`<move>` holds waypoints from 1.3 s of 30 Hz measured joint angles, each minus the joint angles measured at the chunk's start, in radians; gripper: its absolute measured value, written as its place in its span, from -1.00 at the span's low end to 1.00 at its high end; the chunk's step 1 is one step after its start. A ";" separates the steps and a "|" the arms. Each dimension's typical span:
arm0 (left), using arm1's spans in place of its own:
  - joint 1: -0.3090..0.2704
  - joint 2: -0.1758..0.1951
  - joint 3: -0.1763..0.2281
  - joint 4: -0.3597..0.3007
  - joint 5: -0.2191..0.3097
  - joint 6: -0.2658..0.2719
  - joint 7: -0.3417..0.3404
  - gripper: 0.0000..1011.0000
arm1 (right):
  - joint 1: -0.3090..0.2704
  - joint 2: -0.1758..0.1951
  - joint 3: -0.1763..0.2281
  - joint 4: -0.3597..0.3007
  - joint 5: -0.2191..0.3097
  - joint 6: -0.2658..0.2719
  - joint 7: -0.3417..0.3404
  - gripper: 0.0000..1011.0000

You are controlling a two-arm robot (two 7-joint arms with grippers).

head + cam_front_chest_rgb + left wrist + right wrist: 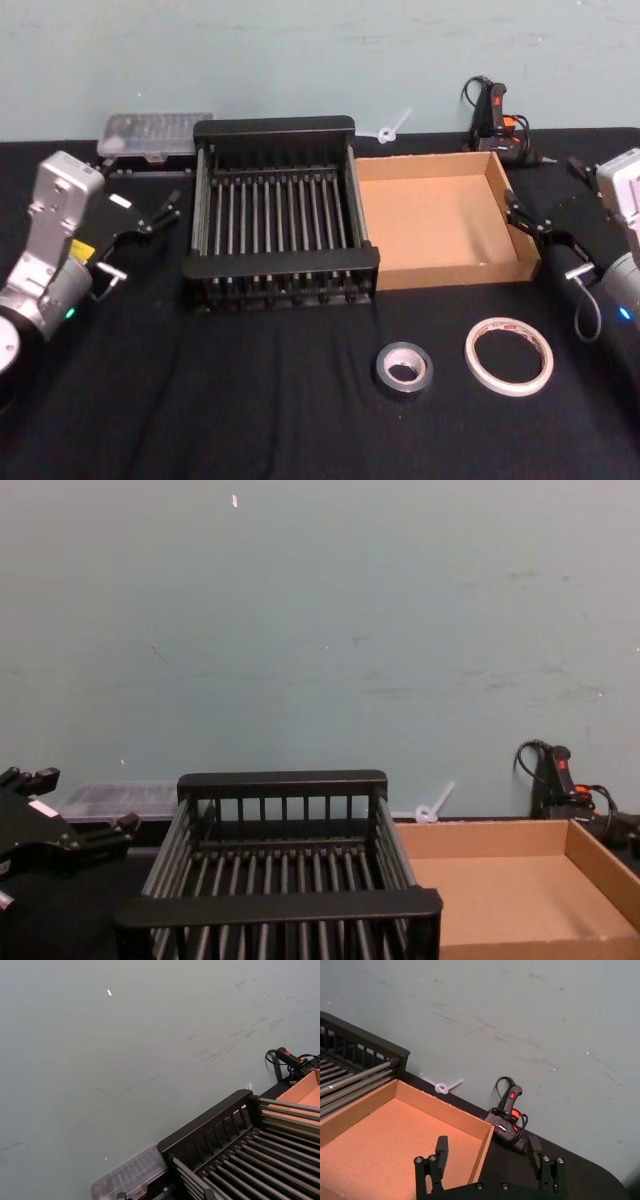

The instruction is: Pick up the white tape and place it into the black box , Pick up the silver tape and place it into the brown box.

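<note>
**Both tapes lie on the right arm's side, both boxes empty**

The flat white ring of tape (509, 356) lies on the black cloth table (250, 400), in front of the shallow brown cardboard tray (520, 236) and just right of the thick dark grey-silver roll (404, 370). Both rest flat, cores upward. The right gripper (527, 221), fingers apart, hangs beside the tray's right wall, nearer the ring than the left gripper (160, 213), which is parked left of the black slatted plastic crate (279, 263); its fingers are apart too. Crate and tray hold nothing.
</note>
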 joint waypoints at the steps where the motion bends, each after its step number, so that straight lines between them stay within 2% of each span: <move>1: 0.000 0.000 0.000 0.000 0.000 0.000 0.000 0.98 | -0.003 0.001 0.004 -0.005 0.002 0.001 0.004 0.98; 10: 0.000 0.000 0.000 0.000 0.000 0.000 0.000 0.98 | -0.060 0.038 0.058 -0.094 0.058 0.047 0.066 0.98; 17: 0.000 0.000 0.000 0.000 0.000 0.000 0.000 0.98 | -0.142 0.101 0.119 -0.200 0.132 0.117 0.135 0.98; 22: 0.000 0.000 0.000 0.000 0.000 0.000 0.000 0.98 | -0.186 0.132 0.147 -0.243 0.169 0.156 0.170 0.98; 23: 0.000 0.000 0.000 0.000 0.000 0.000 0.000 0.98 | -0.209 0.148 0.161 -0.265 0.184 0.176 0.187 0.98; 32: 0.000 0.000 0.000 0.000 0.000 0.000 0.000 0.98 | -0.274 0.180 0.186 -0.303 0.195 0.221 0.227 0.98; 39: 0.000 0.000 0.000 0.000 0.000 0.000 0.000 0.98 | -0.294 0.178 0.184 -0.302 0.193 0.268 0.254 0.98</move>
